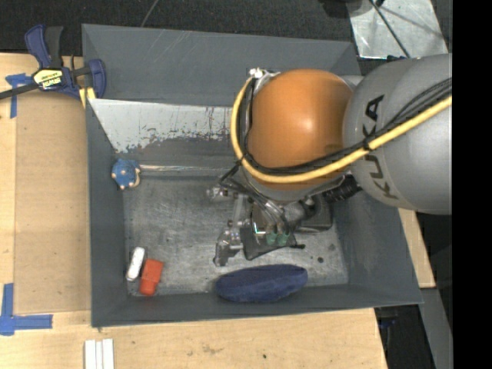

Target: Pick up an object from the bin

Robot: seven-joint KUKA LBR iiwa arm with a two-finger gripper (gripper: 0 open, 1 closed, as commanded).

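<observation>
My fingers (244,243) hang low in the bin (177,221); I cannot tell whether they are spread or pressed together. A dark blue oblong pouch (261,283) lies just beside them, toward the near wall. An orange-and-white piece (146,270) and a small blue toy (123,174) lie well apart from them.

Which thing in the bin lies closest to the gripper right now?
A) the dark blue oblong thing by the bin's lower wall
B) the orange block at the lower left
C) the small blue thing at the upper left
A: the dark blue oblong thing lies just below the gripper, while the orange block and the small blue thing sit well off toward the bin's left side.
</observation>
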